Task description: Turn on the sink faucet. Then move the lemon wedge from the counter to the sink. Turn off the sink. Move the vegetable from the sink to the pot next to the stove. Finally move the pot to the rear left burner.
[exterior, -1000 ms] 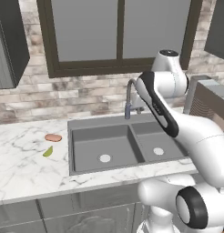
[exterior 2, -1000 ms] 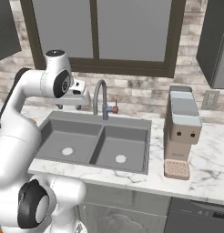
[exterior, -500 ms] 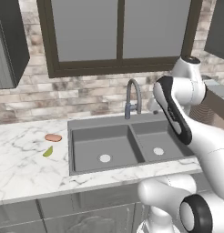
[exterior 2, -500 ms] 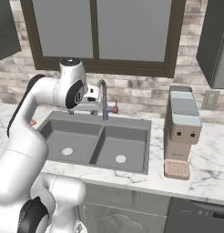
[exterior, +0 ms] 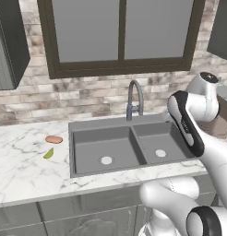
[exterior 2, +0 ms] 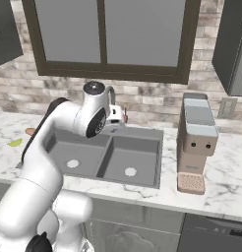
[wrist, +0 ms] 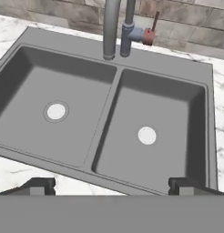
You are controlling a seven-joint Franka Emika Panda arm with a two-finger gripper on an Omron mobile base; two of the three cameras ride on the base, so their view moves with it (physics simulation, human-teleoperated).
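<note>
My gripper (wrist: 111,185) is open, its two dark fingertips (wrist: 41,184) far apart with nothing between them. It hovers over the near rim of the dark grey double sink (wrist: 165,69), looking down into both bowls. The grey gooseneck sink faucet (wrist: 111,28) rises behind the divider, with a small red lever (wrist: 153,26) beside its base. From the left base, the faucet (exterior: 135,98) stands behind the sink (exterior: 102,123). The yellow-green lemon wedge (exterior: 49,153) lies on the white marble counter (exterior: 23,173) left of the sink. Pot, stove and burner are out of view.
A flat orange-brown oval (exterior: 54,139) lies just behind the lemon wedge. A tall grey-brown coffee machine (exterior 2: 196,140) stands on the counter right of the sink. The brick wall and a dark-framed window (exterior: 120,37) back the counter. My white arm (exterior: 185,122) crosses the sink's right side.
The arm has swung right and down, away from the faucet toward the sink's near edge. The jaws have spread a little wider.
</note>
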